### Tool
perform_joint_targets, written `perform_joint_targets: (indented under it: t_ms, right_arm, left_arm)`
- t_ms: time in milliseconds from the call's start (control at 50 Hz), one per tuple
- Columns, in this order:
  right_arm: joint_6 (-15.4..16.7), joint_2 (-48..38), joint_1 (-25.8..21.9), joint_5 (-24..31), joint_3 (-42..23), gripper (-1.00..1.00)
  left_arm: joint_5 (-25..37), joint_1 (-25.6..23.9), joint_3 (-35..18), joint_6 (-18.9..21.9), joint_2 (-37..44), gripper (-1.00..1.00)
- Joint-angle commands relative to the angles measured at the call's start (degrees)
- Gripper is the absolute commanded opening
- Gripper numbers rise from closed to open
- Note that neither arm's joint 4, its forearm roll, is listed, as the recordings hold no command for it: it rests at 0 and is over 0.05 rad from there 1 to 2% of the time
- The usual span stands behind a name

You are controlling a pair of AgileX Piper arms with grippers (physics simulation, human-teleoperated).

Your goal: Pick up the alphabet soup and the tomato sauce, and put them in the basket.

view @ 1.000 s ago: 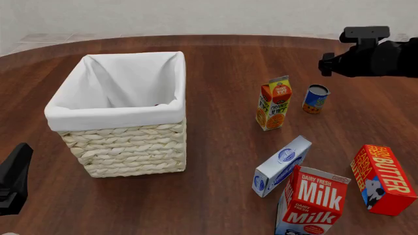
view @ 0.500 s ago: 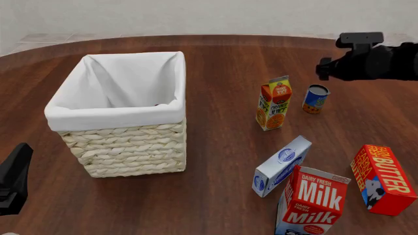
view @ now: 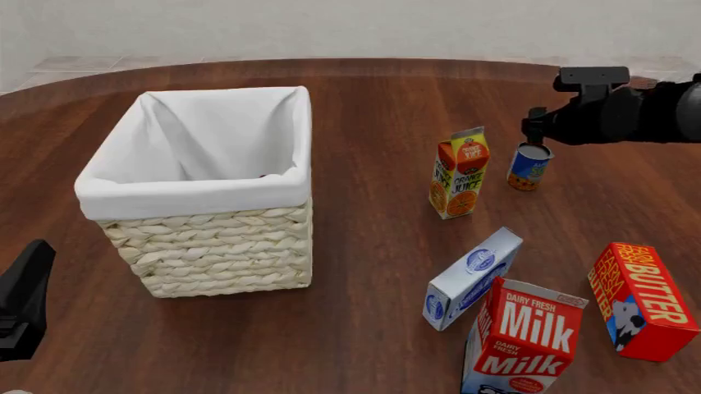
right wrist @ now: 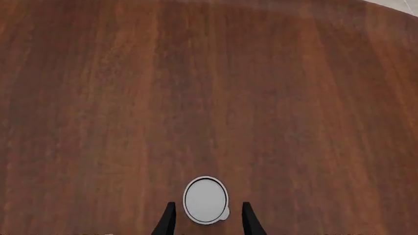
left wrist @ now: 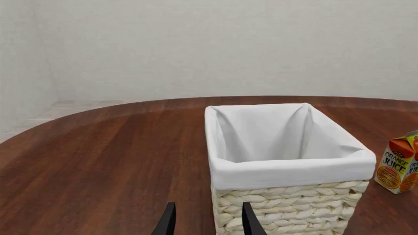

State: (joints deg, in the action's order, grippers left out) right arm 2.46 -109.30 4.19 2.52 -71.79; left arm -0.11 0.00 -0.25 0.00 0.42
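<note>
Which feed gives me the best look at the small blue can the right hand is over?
The front view: the can stands upright beside the orange juice carton, its blue and orange label showing, the right hand just above it. The right wrist view shows only its white lid between the open fingers. The left wrist view misses it.

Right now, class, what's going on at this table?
The right tool hangs directly above a small blue can, fingers open on either side of its lid and not gripping it. The left tool waits open near the basket, holding nothing. No can shows in the part of the basket's inside that is visible. Orange juice, milk and butter cartons stand untouched.
</note>
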Motion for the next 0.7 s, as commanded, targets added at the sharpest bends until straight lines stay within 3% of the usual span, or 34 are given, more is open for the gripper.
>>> perform_joint_targets:
  t_ms: [20,700]
  right_arm:
    - [-0.21,-0.75,0.03,-0.56,0.41,1.00]
    - [-0.92,-1.34,0.75,-4.35,5.18,1.00]
  left_arm:
    - [0.00,0.00,0.00,0.00,0.00,1.00]
    - [0.00,0.00,0.00,0.00,0.00,1.00]
